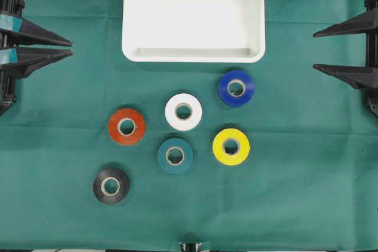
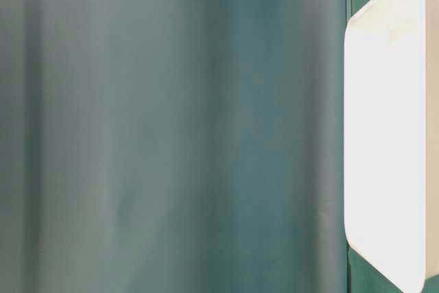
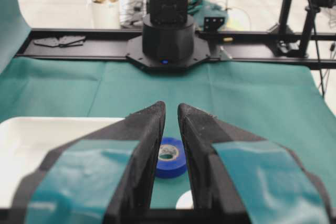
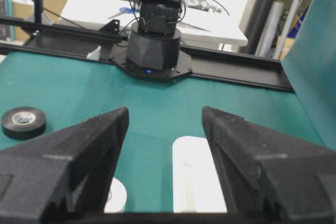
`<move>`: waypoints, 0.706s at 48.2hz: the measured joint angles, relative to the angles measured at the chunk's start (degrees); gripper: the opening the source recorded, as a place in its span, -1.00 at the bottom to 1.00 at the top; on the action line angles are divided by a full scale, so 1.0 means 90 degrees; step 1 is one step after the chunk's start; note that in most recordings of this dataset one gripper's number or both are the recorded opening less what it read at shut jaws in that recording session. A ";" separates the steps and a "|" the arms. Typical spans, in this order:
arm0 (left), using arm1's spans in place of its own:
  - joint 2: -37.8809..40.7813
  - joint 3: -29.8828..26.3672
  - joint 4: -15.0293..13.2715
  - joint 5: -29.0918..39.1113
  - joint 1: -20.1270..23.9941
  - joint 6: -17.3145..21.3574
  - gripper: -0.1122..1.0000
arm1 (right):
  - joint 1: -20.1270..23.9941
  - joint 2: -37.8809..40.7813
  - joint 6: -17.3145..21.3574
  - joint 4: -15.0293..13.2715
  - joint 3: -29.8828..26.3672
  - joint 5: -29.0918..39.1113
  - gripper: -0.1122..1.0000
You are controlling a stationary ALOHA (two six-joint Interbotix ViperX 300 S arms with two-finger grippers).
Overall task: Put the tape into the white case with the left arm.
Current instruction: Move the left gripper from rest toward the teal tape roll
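1. at the top centre of the overhead view sits the white case (image 1: 193, 54), flat on the green cloth (image 1: 307, 193), nothing inside it.
2. below it, six tape rolls lie flat and apart: the blue roll (image 1: 236, 88) is nearest the case, just under its lower right corner.
3. the white roll (image 1: 183, 111) lies mid-frame, the orange roll (image 1: 126, 126) to its left, the yellow roll (image 1: 231, 146) lower right.
4. the teal roll (image 1: 175, 156) sits under the white one, and the black roll (image 1: 111, 185) is lowest, toward the lower left.
5. on the left edge the left gripper (image 1: 69, 48) points inward, its teal-striped fingers (image 3: 142, 145) nearly together, only a thin slit between them, gripping nothing.
6. through that slit the left wrist view catches the blue roll on the cloth.
7. on the right edge the right gripper (image 1: 315, 51) stands with jaws spread wide, nothing between them.
8. both grippers are well apart from the rolls and the case.
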 measured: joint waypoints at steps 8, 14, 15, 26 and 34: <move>-0.0039 0.0098 -0.0107 0.0000 -0.0059 -0.0059 -0.77 | -0.0029 -0.0039 -0.0039 -0.0020 0.0078 0.0098 -0.81; -0.0059 0.0107 -0.0117 -0.0010 -0.0137 -0.0059 -0.77 | -0.0039 -0.0146 -0.0029 -0.0020 0.0127 0.0225 -0.96; -0.0059 0.0117 -0.0117 0.0000 -0.0146 -0.0049 -0.77 | -0.0039 -0.0176 -0.0029 -0.0020 0.0137 0.0234 -0.96; -0.0059 0.0107 -0.0117 0.0000 -0.0342 -0.0059 -0.77 | -0.0049 -0.0400 -0.0020 -0.0020 0.0342 0.0273 -0.96; -0.0039 0.0107 -0.0117 0.0000 -0.0381 -0.0049 -0.63 | -0.0068 -0.0430 0.0000 -0.0020 0.0459 0.0273 -0.96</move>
